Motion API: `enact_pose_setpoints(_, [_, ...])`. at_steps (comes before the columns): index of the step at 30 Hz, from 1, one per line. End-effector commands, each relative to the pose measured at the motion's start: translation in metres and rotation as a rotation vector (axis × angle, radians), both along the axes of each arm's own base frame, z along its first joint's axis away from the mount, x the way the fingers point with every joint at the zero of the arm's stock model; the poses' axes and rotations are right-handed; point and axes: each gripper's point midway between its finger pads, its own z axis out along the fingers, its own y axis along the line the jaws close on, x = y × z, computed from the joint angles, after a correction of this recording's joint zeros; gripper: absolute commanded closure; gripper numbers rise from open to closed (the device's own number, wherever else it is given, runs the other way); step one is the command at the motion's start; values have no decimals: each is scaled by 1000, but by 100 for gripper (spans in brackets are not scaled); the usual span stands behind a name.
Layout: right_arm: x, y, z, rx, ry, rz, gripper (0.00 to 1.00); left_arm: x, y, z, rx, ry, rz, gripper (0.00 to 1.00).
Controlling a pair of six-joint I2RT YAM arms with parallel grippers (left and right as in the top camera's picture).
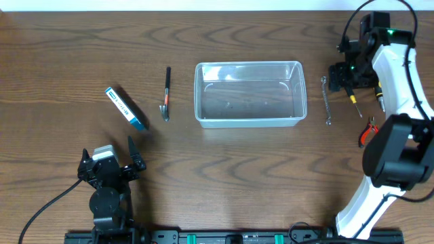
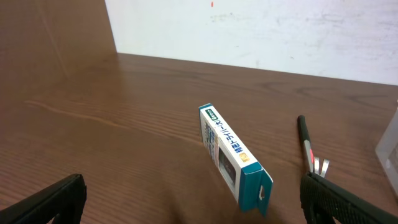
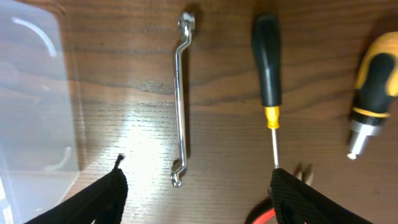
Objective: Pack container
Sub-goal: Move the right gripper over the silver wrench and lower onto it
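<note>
Only the overhead view takes in the whole bench [image 1: 224, 176]. The container [image 1: 249, 93] sits at its centre, clear, upright and with nothing in it. At its 9 o'clock lies a slim black-handled tool [image 1: 166, 93], and further out the same way a blue-and-white box [image 1: 126, 108]. At the container's 3 o'clock a wrench [image 1: 326, 100] lies just beside its wall, then a long screwdriver [image 1: 352, 95], then a stubby yellow-and-black screwdriver [image 1: 380, 98]. Red-handled pliers [image 1: 368, 131] lie at about 5 o'clock from the long screwdriver.

The left wrist view adds what the overhead cannot resolve: print along the box's white face, and a red mark and two metal prongs at the black tool's near end. The container shows there only as a sliver at the 3 o'clock edge. The left claw [image 2: 193, 202] is spread wide, pinching nothing, well above the bench with the box ahead at 12 o'clock.

The right wrist view shows the wrench's offset ring ends and the long screwdriver's yellow collar. The pliers appear only as a red scrap at the 6 o'clock edge. The right claw [image 3: 196, 196] is spread and empty, hanging above the wrench's near end, which lies between its fingers.

Count: one container, one box, one wrench, two screwdrivers, one pair of pliers, one black-handled tool, two claws.
</note>
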Motion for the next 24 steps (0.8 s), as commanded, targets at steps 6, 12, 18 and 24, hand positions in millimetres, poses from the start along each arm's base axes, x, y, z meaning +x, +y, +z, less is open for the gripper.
enact_pose_setpoints(6, [4,-2,-41,-8,81,12,25,0,-1,-14,11,35,-4,2])
enact_pose_setpoints(12, [12,2,-62,-6,86,55,26,0,-1,-14,11,35,-4,2])
enact_pose_setpoints(18, [18,12,-70,-10,76,91,31,0,-1,-14,11,35,-4,2])
enact_pose_setpoints(24, [16,23,-85,-10,91,118,33,0,-1,-14,11,35,-4,2])
